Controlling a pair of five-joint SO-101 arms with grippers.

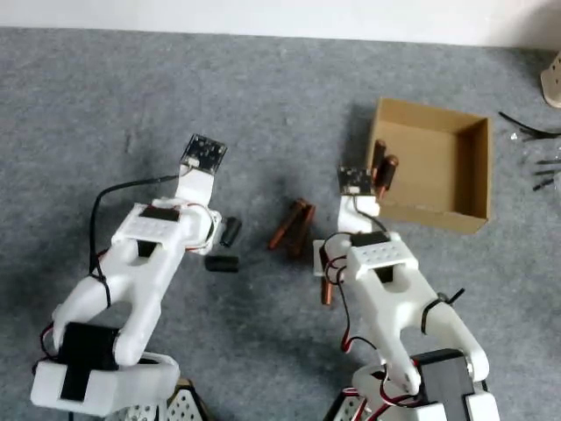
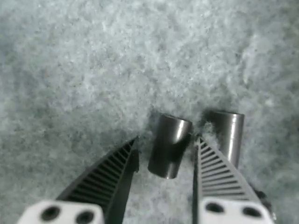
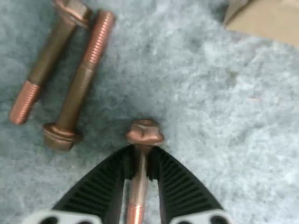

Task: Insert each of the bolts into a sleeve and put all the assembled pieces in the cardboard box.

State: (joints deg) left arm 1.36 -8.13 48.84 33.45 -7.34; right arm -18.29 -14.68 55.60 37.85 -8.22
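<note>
My left gripper (image 2: 166, 141) is open just above the grey carpet, with a dark metal sleeve (image 2: 169, 145) lying between its fingers. A second sleeve (image 2: 229, 134) lies just outside one finger. In the high view both sleeves (image 1: 230, 232) (image 1: 222, 263) sit beside the left arm. My right gripper (image 3: 141, 154) is shut on the shank of a copper bolt (image 3: 144, 131), whose hex head sticks out past the fingertips. Two more bolts (image 3: 77, 81) (image 3: 44, 65) lie side by side close by, between the arms (image 1: 294, 226). The cardboard box (image 1: 478, 167) holds two assembled pieces (image 1: 383, 171).
Small black screws and tools (image 1: 536, 167) lie at the right edge beyond the box. A beige object (image 1: 552, 79) sits at the top right corner. Open carpet spreads across the far side and the left.
</note>
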